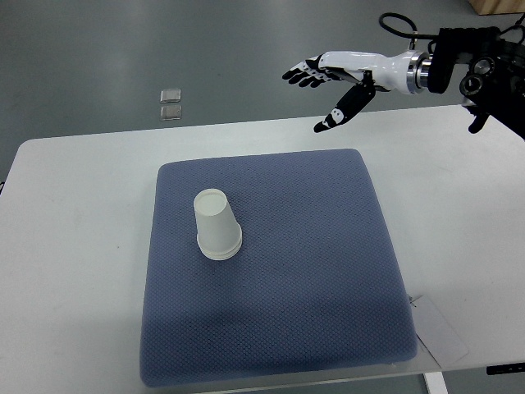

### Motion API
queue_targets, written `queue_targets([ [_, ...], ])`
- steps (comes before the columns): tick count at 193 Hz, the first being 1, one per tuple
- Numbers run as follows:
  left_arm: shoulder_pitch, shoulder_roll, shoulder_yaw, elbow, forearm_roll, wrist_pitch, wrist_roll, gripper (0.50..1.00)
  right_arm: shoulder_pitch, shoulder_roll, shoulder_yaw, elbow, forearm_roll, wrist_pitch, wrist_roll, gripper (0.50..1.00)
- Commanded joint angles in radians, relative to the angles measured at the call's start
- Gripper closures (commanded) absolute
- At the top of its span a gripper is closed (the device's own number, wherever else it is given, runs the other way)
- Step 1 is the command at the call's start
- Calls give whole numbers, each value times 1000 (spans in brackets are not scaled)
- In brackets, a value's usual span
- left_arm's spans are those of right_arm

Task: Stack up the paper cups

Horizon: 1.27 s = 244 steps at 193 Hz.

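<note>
Cups (218,226) sit upside down on the blue mat (328,271), wide rims down and narrow base up, and a doubled rim at the bottom suggests one cup already nested over another, though I cannot tell how many there are. They stand in the mat's left half, toward ten o'clock from its centre, leaning a touch in this steep view. The mat lies on the white table (74,246), covering most of its middle. My right hand (332,78) hangs at about one o'clock from the cups, well apart from them, over the table's far edge beyond the mat's far right corner. Its fingers are spread and relaxed, thumb hanging down toward the table, and it holds nothing. My forearm runs back to the right edge of the view. Out on the grey floor, at eleven o'clock beyond the table, lie two small clear squares (171,103), one just beyond the other.
</note>
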<state>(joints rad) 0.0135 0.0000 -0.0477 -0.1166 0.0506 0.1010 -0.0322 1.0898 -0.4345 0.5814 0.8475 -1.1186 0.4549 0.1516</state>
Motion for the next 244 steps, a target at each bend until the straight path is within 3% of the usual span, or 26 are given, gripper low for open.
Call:
queue_targets([
  [1, -1, 0, 0, 0, 0, 0, 0, 500, -37, -1, 23, -65, 74, -56, -1, 605],
  [17, 0, 0, 0, 0, 0, 0, 0, 500, -113, 7, 44, -130, 207, -143, -1, 605],
  [51, 0, 0, 0, 0, 0, 0, 0, 500, -192, 13, 43, -156, 433, -294, -3, 605],
  [110, 0, 0, -1, 0, 0, 0, 0, 500, -243, 19, 40, -156, 763, -412, -43, 605],
  [244, 0, 0, 0, 0, 0, 0, 0, 500, -330, 89, 43, -150, 767, -413, -10, 585],
])
